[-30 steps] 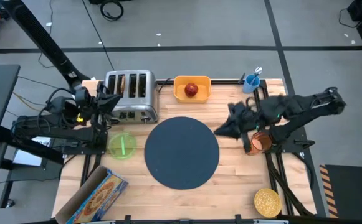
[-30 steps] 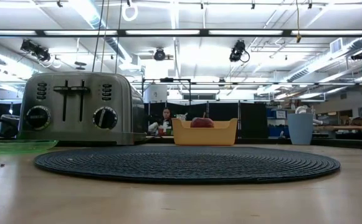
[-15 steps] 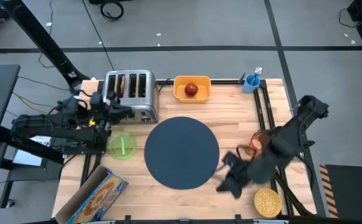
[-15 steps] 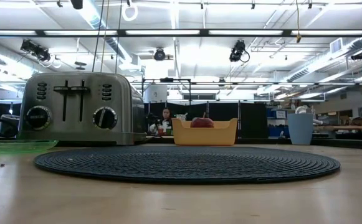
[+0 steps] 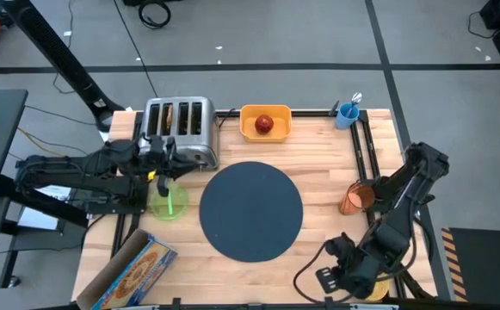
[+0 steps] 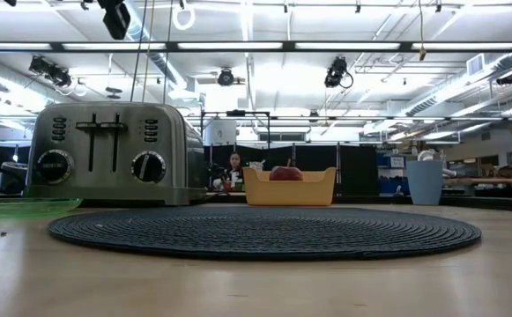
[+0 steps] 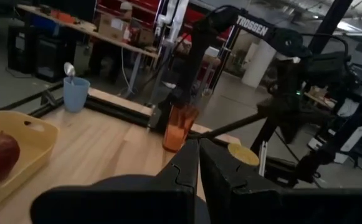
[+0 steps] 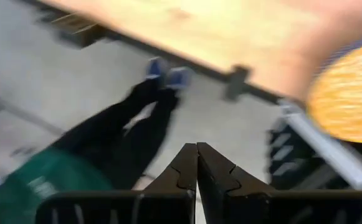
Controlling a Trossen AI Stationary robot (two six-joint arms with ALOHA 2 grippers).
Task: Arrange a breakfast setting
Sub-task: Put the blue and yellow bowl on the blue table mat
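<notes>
While the dark mat [image 5: 251, 210] lies bare mid-table, the left gripper [image 5: 170, 153], fingers pressed together, hovers off its left edge between toaster [image 5: 179, 131] and green plate [image 5: 169, 201]. The right gripper [image 5: 329, 277], also pinched closed on nothing, hangs off the mat's near-right, beside the yellow bowl [image 5: 369, 279]. Orange cup [image 5: 357, 197] stands right of the mat; apple [image 5: 265, 124] beyond it.

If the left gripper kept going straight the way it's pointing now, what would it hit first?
Probably the orange cup. The left gripper, fingers shut, points across the mat toward the table's right side, and the cup sits almost dead ahead. Its height is unclear, so it might pass over the cup.
</notes>
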